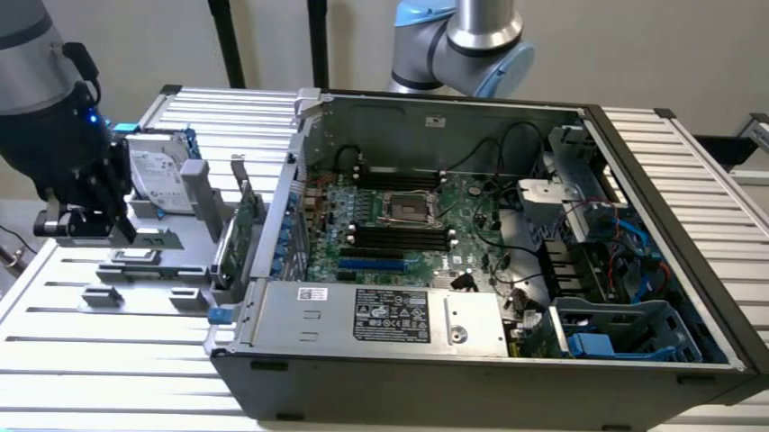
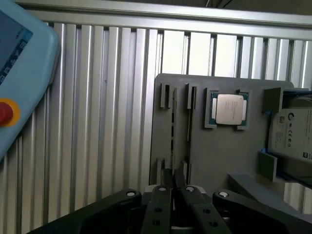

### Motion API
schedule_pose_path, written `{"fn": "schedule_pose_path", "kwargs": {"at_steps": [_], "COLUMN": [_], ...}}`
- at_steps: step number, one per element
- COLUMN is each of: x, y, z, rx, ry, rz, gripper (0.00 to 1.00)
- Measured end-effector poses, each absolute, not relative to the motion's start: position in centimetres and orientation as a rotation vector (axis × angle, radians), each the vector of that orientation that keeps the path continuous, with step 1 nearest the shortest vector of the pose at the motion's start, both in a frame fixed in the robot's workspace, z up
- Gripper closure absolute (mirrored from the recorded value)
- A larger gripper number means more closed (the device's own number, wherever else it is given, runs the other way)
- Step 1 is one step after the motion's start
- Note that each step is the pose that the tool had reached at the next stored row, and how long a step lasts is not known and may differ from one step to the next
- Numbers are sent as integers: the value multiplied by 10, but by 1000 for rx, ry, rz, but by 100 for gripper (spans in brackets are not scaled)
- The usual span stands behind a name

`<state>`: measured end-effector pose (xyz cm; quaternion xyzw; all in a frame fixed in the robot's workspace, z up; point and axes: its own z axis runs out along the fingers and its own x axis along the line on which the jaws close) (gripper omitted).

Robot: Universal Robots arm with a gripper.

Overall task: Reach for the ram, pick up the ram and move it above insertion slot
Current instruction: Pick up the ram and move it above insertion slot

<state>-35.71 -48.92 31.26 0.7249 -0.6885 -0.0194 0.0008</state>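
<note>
My gripper (image 2: 173,179) hangs over the near end of a grey holder plate (image 2: 219,156), its two fingers pressed close together with the ram held between them. Just ahead of the fingertips runs a thin dark strip (image 2: 172,127) seen edge-on; that is the ram. In the exterior view the gripper (image 1: 111,236) sits on the exterior view's left, just above the same plate (image 1: 144,270), well away from the motherboard's dark memory slots (image 1: 397,238) in the open computer case (image 1: 481,360).
A silver CPU (image 2: 229,108) and a hard drive (image 2: 293,134) rest on the plate. A green expansion card (image 1: 247,232) stands between plate and case. A light-blue pendant with a red button (image 2: 17,68) lies on the ribbed table. A second arm (image 1: 463,40) stands behind the case.
</note>
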Motion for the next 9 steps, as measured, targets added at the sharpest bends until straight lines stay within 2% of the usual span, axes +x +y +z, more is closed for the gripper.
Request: {"fn": "schedule_pose_path", "kwargs": {"at_steps": [9], "x": [-338], "y": [-487], "z": [354], "rx": [2281], "ry": [-2157], "rz": [-61], "gripper": [87]}}
